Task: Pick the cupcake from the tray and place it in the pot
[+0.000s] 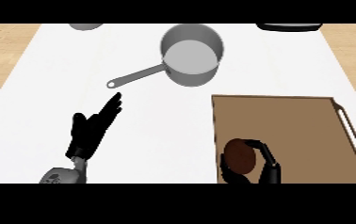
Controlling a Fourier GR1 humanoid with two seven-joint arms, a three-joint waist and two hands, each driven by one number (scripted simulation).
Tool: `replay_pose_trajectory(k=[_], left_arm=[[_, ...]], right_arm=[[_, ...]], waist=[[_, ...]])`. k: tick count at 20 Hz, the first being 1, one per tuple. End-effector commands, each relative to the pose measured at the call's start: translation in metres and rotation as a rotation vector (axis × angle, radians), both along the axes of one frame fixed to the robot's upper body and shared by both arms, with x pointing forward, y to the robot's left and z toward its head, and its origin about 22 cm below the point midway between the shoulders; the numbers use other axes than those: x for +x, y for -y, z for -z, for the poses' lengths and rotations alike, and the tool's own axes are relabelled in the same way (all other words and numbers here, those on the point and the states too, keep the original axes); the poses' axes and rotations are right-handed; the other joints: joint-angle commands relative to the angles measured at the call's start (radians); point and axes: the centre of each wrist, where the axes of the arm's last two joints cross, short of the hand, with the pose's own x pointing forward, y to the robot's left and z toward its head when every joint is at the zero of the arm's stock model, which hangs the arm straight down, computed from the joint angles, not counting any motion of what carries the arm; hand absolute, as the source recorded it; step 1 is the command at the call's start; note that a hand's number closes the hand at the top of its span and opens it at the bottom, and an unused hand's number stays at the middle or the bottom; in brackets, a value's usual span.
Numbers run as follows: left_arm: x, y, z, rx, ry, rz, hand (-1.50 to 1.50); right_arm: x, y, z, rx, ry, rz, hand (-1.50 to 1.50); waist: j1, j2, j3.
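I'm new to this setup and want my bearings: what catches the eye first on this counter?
First, the grey pot with its long handle, standing toward the far middle of the white counter. Next, the brown tray at the near right, where the right robot hand curls round the dark brown cupcake. The left robot hand rests open at the near left, fingers pointing toward the pot's handle.

Pot behind tray, handle toward left; cupcake, seemingly on tray's near-left corner, in right hand

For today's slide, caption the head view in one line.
Right hand curls around cupcake on tray; pot waits beyond.
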Motion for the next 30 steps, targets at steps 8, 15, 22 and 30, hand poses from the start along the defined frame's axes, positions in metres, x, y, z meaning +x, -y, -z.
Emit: replay_pose_trajectory(k=[8,15,22,30], left_arm=[[0.007,0.009,-0.008,0.013,-0.001,0.004,0.00],[0.007,-0.004,-0.007,0.015,0.006,-0.004,0.00],[-0.003,-0.001,0.002,0.011,0.001,-0.001,0.00],[-0.004,0.018,-0.003,-0.010,0.016,0.058,0.00]], right_arm=[[-0.001,-0.071,-0.038,-0.185,0.026,0.062,1.50],[0.038,-0.063,-0.072,-0.339,-0.014,0.078,1.50],[0.095,-0.087,-0.168,-0.422,-0.060,0.082,1.50],[0.169,-0.133,-0.231,-0.563,-0.295,0.049,1.50]], waist=[[0.004,0.009,0.016],[-0.003,0.008,0.014],[0.013,0.004,0.015],[0.049,0.014,0.019]])
